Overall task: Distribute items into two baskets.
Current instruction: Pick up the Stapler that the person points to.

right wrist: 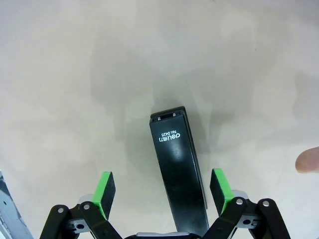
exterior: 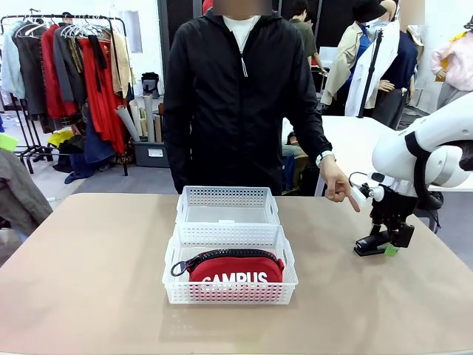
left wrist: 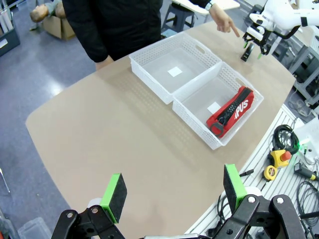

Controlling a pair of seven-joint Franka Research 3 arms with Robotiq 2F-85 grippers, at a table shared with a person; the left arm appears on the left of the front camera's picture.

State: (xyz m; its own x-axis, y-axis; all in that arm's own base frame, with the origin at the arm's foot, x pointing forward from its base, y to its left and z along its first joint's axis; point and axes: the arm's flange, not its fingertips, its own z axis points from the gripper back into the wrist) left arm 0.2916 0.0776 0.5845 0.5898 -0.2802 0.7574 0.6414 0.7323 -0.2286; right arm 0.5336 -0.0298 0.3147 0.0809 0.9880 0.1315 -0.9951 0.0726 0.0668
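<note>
The stapler (right wrist: 177, 164) lies flat on the worktop (exterior: 89, 281) at the right side, well apart from the two baskets in the middle. The right gripper (right wrist: 162, 188) hangs over it, released, with a green pad (right wrist: 104, 186) on either side of the long black body and a clear gap on both sides. A person's hand (exterior: 336, 183) points down at the worktop just beyond it. The red pouch (exterior: 235, 270) sits in the near basket (exterior: 229, 293). The far basket (exterior: 225, 196), touching it at the back, holds nothing.

The stapler looks stiff and probably fairly heavy for its size, with a smooth, slightly glossy top that may be slippery. The narrow long sides look like the best place to hold it. A squeeze across them near the middle should keep it from tipping nose-down. Catching only the hinged top arm could let it swing open. It is not fragile, so a firm squeeze should do no harm.

The left gripper (left wrist: 174, 191) is also released and hangs high over the near-left of the worktop, holding nothing.
</note>
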